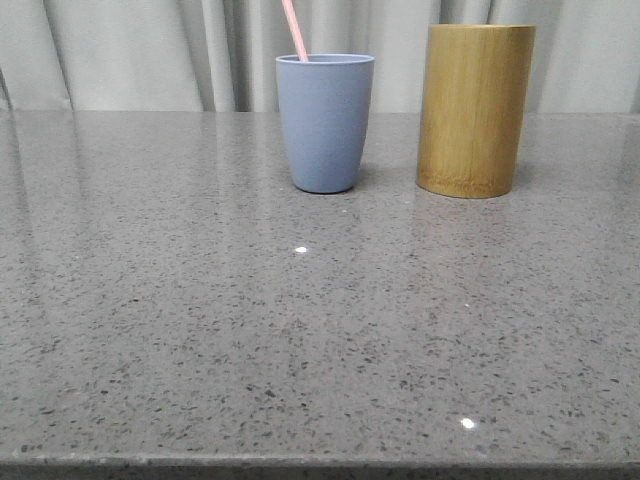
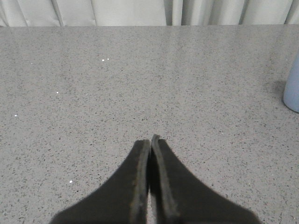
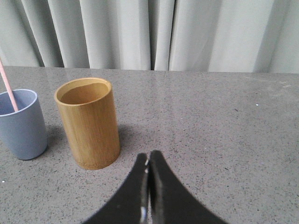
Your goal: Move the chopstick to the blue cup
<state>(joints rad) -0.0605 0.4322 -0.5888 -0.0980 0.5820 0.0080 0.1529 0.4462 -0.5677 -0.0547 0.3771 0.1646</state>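
The blue cup stands at the back of the grey table. A pale pink chopstick leans out of it to the left. The cup and the chopstick also show in the right wrist view, and the cup's edge shows in the left wrist view. My left gripper is shut and empty, low over bare table well away from the cup. My right gripper is shut and empty, short of the bamboo cylinder and clear of it. Neither gripper shows in the front view.
A taller yellow-brown bamboo cylinder stands to the right of the blue cup; its inside looks empty in the right wrist view. Pale curtains hang behind the table.
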